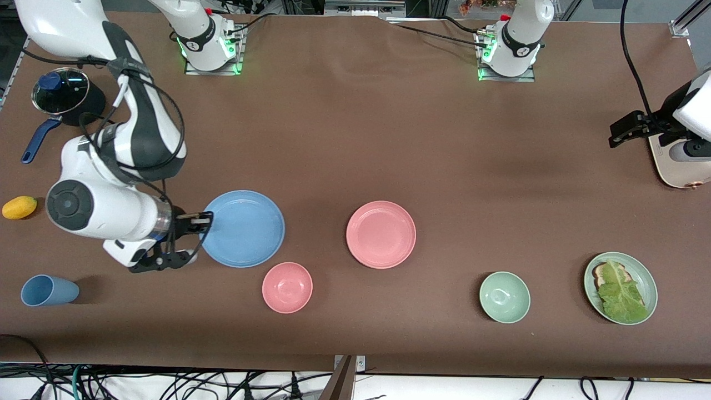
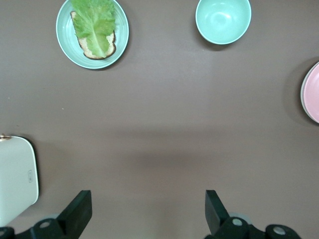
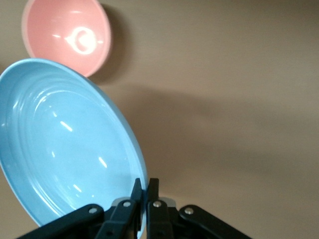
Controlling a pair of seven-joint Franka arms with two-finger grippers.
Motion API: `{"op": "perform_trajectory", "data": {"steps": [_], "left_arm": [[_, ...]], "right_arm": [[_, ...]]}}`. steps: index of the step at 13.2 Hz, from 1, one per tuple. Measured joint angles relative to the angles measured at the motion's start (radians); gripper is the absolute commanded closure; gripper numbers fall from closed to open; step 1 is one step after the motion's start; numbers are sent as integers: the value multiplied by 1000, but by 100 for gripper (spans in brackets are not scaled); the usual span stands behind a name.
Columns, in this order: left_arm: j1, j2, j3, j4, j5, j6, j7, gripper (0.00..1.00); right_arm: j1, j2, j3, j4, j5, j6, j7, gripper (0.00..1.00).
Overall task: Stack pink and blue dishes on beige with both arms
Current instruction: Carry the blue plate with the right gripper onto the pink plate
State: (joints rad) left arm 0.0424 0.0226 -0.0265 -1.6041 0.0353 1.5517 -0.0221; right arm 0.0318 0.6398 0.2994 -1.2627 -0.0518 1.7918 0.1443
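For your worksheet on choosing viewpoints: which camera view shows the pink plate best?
The front view: the whole pink plate lies unobstructed on the table. The left wrist view catches only a sliver of its rim at the picture's edge. The right wrist view does not show it.

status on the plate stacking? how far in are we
Early. Done: nothing is stacked, and no beige plate shows in any view. In hand: the right gripper is shut on the rim of the blue plate, which looks tilted in the right wrist view. Left: the pink plate lies alone on the table, and the left gripper waits open at the left arm's end.
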Motion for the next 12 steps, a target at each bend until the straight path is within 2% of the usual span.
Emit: {"op": "perform_trajectory", "data": {"steps": [3, 8, 12], "left_arm": [[0, 0, 0, 0, -11, 0, 1, 0], [0, -1, 0, 0, -21, 0, 1, 0], [1, -2, 0, 0, -21, 1, 1, 0]], "right_arm": [[81, 36, 54, 0, 0, 85, 183, 100], [310, 126, 52, 1, -10, 311, 512, 100], [366, 191, 36, 1, -24, 417, 597, 100]]}}
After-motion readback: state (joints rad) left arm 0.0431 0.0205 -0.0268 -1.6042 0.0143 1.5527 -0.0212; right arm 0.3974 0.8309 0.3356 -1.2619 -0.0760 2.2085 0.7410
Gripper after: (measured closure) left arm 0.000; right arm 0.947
